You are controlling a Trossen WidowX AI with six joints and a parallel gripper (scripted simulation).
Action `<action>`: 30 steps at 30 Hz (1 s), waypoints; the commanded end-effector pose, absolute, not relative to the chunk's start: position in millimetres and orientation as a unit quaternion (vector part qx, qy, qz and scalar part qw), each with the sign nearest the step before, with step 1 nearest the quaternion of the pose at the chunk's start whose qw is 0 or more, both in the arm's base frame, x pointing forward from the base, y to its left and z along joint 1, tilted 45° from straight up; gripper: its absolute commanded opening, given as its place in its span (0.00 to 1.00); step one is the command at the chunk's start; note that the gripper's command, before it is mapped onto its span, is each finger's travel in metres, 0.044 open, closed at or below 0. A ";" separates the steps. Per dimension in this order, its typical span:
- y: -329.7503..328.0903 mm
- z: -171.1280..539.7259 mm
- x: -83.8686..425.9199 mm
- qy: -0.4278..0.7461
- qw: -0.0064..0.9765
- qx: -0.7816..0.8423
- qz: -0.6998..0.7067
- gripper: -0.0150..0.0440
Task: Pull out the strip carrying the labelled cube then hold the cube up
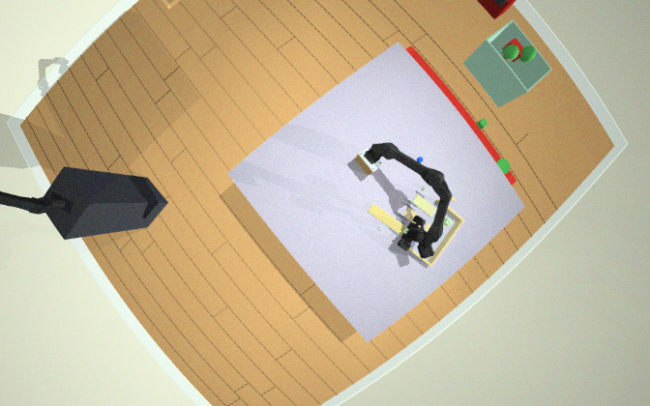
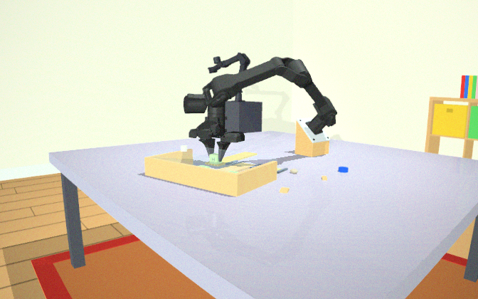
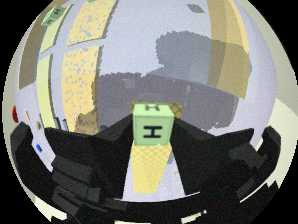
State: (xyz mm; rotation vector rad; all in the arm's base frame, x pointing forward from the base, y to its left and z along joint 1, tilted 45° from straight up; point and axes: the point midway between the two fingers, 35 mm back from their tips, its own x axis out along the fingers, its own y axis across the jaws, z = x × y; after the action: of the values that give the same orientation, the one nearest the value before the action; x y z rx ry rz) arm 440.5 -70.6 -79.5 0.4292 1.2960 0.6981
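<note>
The gripper points down at the tray, its fingertips against both sides of a green cube marked H. The gripper is shut on this cube, low over its strip. That hatched yellow strip is in one piece and reaches out past the tray's open side. A speckled orange strip and a pale yellow-green strip each show a gap across them. Another green H cube sits on the pale strip's far piece.
The wooden tray has raised walls. A blue disc, a tan block and a pale pebble lie beside it. The arm's wooden base stands farther back. A white piece shows behind the tray.
</note>
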 end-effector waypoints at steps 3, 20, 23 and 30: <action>-70.6 -79.4 440.7 0.586 0.720 0.194 0.316 0.44; -83.7 -53.2 394.2 0.587 0.719 0.197 0.316 0.25; -85.4 -47.7 383.1 0.587 0.718 0.197 0.316 0.25; -84.8 -44.3 369.7 0.588 0.718 0.198 0.316 0.25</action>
State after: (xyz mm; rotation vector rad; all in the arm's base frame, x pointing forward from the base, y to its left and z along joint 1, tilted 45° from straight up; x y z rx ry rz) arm 377.9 -86.5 -43.8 0.4413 1.2910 0.6978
